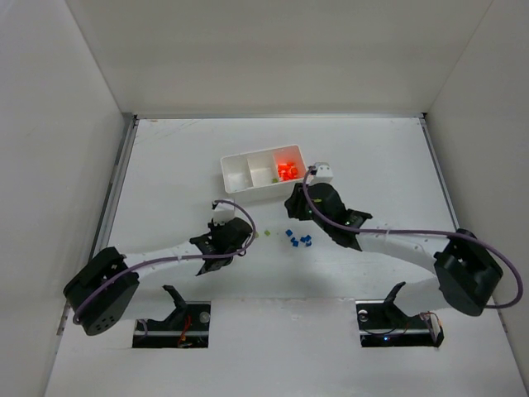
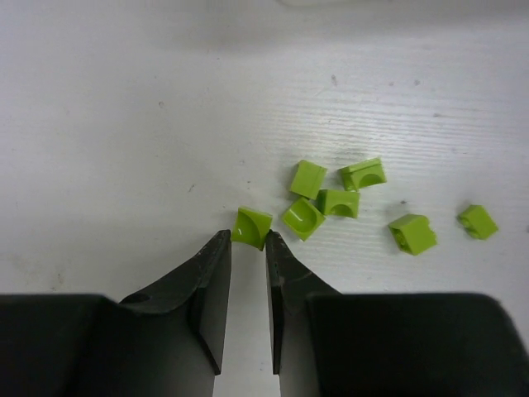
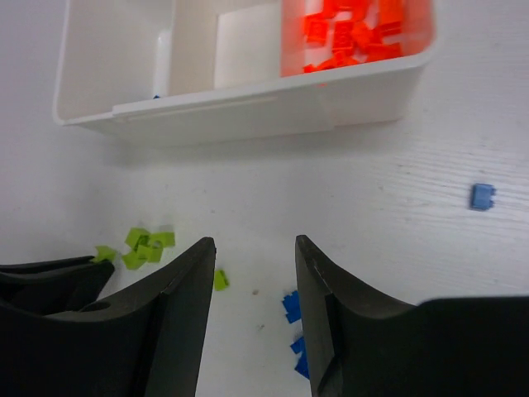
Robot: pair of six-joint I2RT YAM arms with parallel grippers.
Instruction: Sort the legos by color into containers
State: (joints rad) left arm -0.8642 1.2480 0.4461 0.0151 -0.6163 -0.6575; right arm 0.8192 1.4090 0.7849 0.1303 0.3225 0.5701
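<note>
Legos in three colours lie partly loose on the white counter point(image 1: 372, 149) and partly in the tray. Nearest the arm bases, the left gripper point(image 2: 246, 236) is low over the counter, its jaws only a narrow slit apart. One yellow-green brick point(image 2: 251, 227) lies at the very mouth of that slit. Whether the tips touch it cannot be told, and nothing sits deeper between the jaws. Just beyond it a tight group of four yellow-green bricks point(image 2: 321, 201) lies on the counter, with two more of the same colour point(image 2: 412, 233) a little apart to the right. Farther right, a small cluster of blue bricks point(image 1: 297, 240) lies loose between the two grippers. A single blue brick point(image 3: 482, 196) lies off on its own, nearer the tray. The right gripper point(image 3: 254, 248) hangs beyond the blue cluster with its jaws part open and nothing between them, facing the tray. Farthest away stands the white tray point(image 3: 248, 116), its long side turned toward the arms and its three compartments side by side. A heap of orange bricks point(image 3: 355, 29) fills the right compartment. A small yellow-green piece lies in the middle compartment, and a speck of blue shows in the left one.
</note>
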